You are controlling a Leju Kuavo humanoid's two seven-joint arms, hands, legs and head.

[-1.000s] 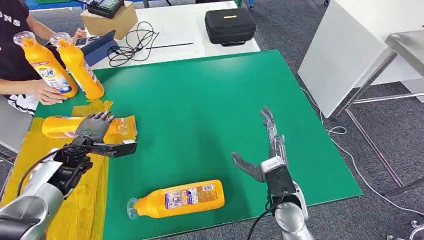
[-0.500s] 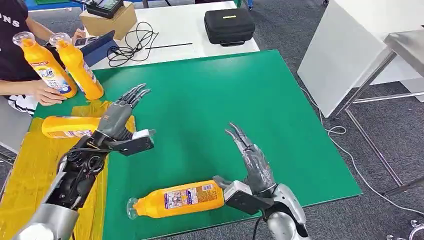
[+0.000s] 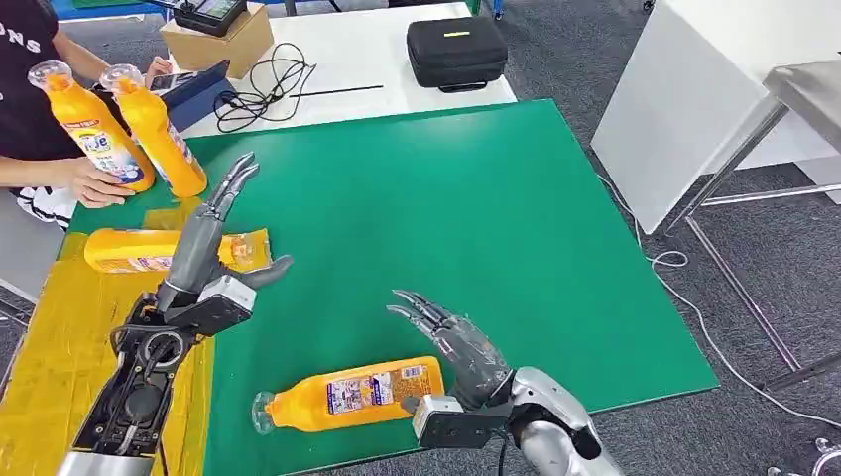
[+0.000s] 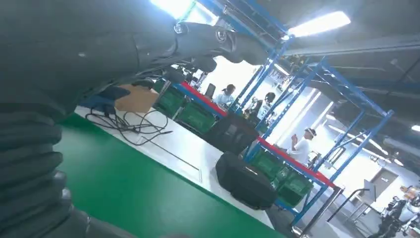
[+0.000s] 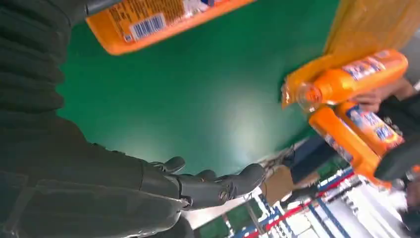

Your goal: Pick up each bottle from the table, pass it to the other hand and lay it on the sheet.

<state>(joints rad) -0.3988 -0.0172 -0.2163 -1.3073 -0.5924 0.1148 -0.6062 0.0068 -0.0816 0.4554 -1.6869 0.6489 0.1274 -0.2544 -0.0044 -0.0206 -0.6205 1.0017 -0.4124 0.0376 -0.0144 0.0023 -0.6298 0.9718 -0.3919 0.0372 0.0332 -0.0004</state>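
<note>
**Bottle lying near the green table's front edge**

Bottle (image 3: 349, 394) is lying on its side on the green table (image 3: 436, 198), right hand (image 3: 458, 349) hovering released just beside its base. Left hand (image 3: 210, 243) is spreading empty above the yellow sheet (image 3: 60, 347).

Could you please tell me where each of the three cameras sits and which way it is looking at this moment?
Head view: high on the body, looking down at the green table; shows the left hand and right hand.
Left wrist view: behind the left hand, looking across the table towards the black case.
Right wrist view: behind the right hand, facing the lying bottle.
Shared: the green table.
</note>
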